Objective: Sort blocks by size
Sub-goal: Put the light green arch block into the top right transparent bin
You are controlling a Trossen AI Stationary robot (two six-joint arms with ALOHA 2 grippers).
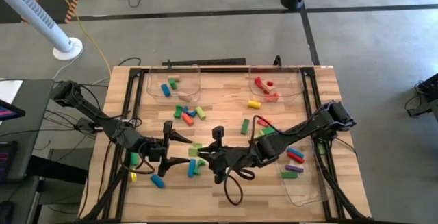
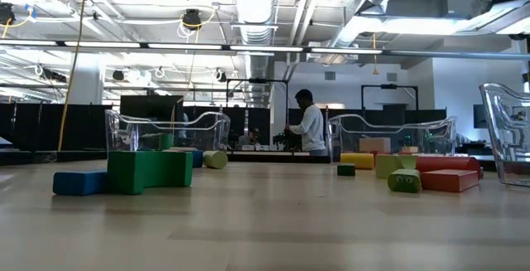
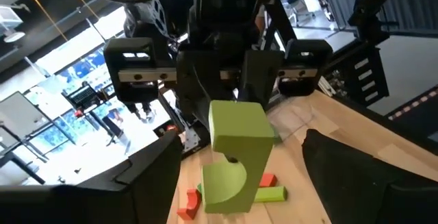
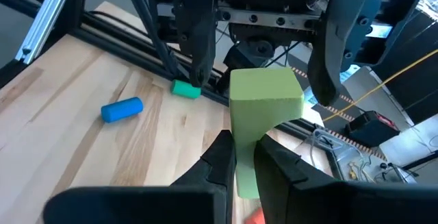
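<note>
A light green block (image 4: 263,114) with an arch cut in one side (image 3: 229,176) hangs in the air over the table's near middle (image 1: 196,148). My right gripper (image 4: 245,166), reaching in from the right, is shut on it. My left gripper (image 1: 186,150) comes from the left and is open. Its two fingers (image 4: 198,39) stand on either side of the block's free end without touching it. More coloured blocks (image 1: 188,114) lie loose on the wooden table. Neither gripper shows in the low view. My right gripper pinches the light green block between its two fingers at the end nearest its own wrist (image 4: 245,157). The fingers come nearly level from the table's right, slanting a little down. The block sticks out past the fingertips toward my left gripper, lifted clear of the table.
Clear trays stand at the far left (image 1: 171,80), far right (image 1: 277,83) and near right (image 1: 301,176), each holding a few blocks. A blue cylinder (image 1: 157,181) and a green block (image 1: 135,159) lie near the left arm. A cable loop (image 1: 233,190) lies below the right gripper.
</note>
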